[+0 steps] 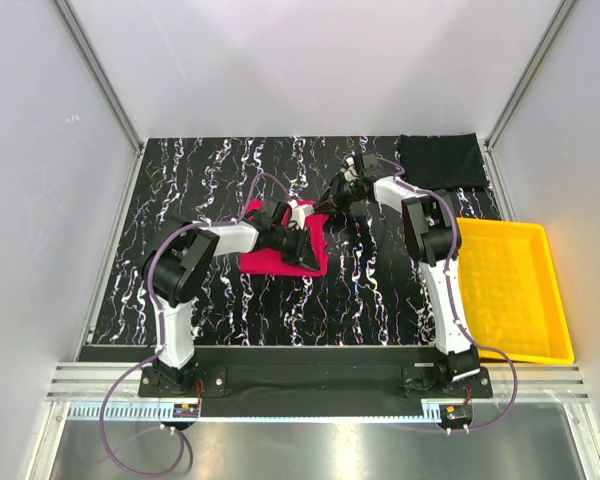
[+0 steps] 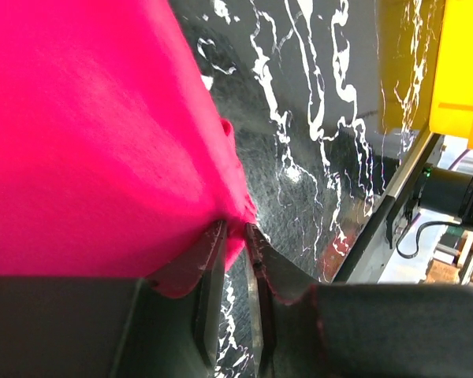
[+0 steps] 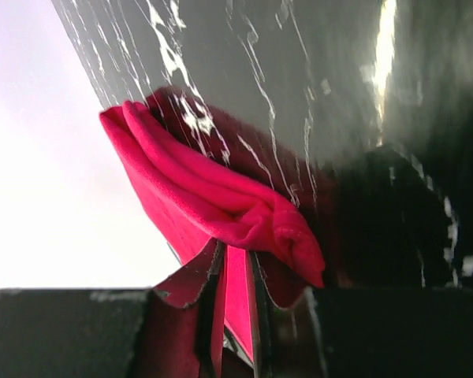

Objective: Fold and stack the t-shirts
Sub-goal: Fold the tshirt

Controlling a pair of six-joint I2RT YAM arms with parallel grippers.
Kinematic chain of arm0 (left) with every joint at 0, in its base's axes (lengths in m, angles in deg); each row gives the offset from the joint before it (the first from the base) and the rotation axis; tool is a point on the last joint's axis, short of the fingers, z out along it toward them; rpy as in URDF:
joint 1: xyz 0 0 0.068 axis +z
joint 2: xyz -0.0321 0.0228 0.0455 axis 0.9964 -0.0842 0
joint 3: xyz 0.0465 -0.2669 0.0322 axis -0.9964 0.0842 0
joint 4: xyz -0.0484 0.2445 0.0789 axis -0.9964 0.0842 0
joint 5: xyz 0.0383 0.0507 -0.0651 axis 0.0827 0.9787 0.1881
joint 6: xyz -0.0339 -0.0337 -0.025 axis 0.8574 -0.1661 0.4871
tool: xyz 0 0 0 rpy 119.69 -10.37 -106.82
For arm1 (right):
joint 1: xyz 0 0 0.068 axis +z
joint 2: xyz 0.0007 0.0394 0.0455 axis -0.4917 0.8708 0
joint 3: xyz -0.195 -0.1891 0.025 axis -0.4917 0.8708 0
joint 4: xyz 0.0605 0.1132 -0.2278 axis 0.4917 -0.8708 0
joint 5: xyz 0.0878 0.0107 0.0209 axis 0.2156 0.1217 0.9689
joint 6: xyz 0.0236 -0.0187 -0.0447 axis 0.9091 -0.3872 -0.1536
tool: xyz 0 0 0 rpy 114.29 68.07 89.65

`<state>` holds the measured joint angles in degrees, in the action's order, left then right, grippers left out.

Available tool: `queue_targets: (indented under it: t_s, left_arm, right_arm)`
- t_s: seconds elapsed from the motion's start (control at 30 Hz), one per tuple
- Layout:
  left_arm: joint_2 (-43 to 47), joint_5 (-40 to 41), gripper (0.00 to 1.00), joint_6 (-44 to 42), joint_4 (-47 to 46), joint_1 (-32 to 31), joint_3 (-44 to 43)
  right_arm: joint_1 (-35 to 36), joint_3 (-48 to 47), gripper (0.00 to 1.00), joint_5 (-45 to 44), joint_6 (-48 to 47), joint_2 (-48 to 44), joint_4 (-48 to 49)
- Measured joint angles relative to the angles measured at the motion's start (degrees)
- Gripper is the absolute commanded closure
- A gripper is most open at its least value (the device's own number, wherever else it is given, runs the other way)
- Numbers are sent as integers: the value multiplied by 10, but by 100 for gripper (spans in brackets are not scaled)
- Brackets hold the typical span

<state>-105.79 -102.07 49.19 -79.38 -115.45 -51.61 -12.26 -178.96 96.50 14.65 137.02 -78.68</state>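
At table centre: soft red t-shirt (image 1: 268, 262), folded into a rectangle | left gripper (image 2: 235, 236) stretched low across it, jaws pinching its thin edge | right gripper (image 3: 235, 272) tilted down, jaws clamped on a thick rolled fold | black t-shirt (image 1: 440, 160) flat, far-right corner.

Lighting and picture quality: even and bright from above, uneven at both wrists.
Top view: diffuse light, sharp throughout, shadows faint, dull sheen on the metal ledge (image 1: 300, 445) along the bottom edge. Left wrist view: red t-shirt (image 2: 87, 134) oversaturated and nearly textureless at upper left; tabletop (image 2: 299, 118) glossy with pale reflections; bottom band dark and soft. Right wrist view: left side blown out to white, glare streak at upper right, tabletop blurred, bottom band near black.
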Motion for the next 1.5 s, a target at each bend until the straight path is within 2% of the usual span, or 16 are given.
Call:
queue_targets:
  t_s: [0.13,0.23,0.27,0.33,0.37,0.5,0.63,0.73,0.83,1.07,1.17,1.2,1.23,1.3,1.47,1.5]
  left_arm:
    - [2,-2,71,1,1,-9,10]
    - [26,0,66,0,35,-9,12]
    - [43,0,65,1,52,-7,12]
    - [94,-1,62,1,85,8,10]
    - [123,-1,60,1,100,22,6]
    - [235,6,52,-5,133,106,-15]
    - [309,26,51,-13,142,201,2]
    - [303,40,50,-22,149,242,40]
    - [256,49,50,-25,159,265,79]
    - [157,54,50,-12,133,284,108]
    - [139,49,67,1,98,284,121]
    - [136,44,81,6,85,284,133]
    - [135,42,88,10,81,284,138]
    - [134,27,92,30,51,284,168]
    - [153,-20,95,85,-15,263,243]
    - [164,-21,96,95,-23,250,257]
  right_arm:
    - [-4,-43,77,3,-19,19,-25]
    - [-9,-53,68,-5,-35,18,-48]
    - [-11,-54,62,-8,-41,14,-57]
    - [-14,-47,57,-20,-53,-2,-79]
    - [-17,-40,49,-29,-60,-16,-89]
    - [-35,29,39,-68,-95,-113,-129]
    - [-58,92,38,-91,-131,-215,-156]
    - [-67,169,35,-99,-151,-290,-161]
    - [-64,260,34,-97,-161,-353,-167]
    - [-59,472,31,-77,-159,-497,-163]
    - [-59,525,31,-76,-155,-557,-158]
    - [-59,544,30,-76,-153,-576,-151]
    - [-59,554,28,-75,-151,-587,-150]
    - [-58,578,26,-75,-140,-601,-137]
    - [-58,654,20,-75,-85,-622,-65]
    - [-58,672,7,-75,-71,-626,-46]
